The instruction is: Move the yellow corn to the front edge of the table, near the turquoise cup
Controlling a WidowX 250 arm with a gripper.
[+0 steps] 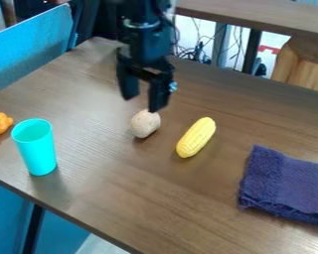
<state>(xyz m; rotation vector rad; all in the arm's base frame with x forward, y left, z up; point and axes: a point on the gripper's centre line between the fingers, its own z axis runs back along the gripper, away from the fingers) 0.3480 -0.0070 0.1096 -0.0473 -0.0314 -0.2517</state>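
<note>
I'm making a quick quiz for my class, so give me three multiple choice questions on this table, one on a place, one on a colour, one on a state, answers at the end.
1. What lies between the tan ball and the cloth?
A) a spoon
B) the corn
C) a bowl

2. What colour is the cup?
A) turquoise
B) red
C) white

3. How is the gripper?
A) shut on the corn
B) lying on the table
C) open and empty

Answers:
1. B: the yellow corn sits with the ball on one side and the cloth on the other.
2. A: its wall and rim are turquoise.
3. C: its fingers are apart, with nothing held between them.
</note>
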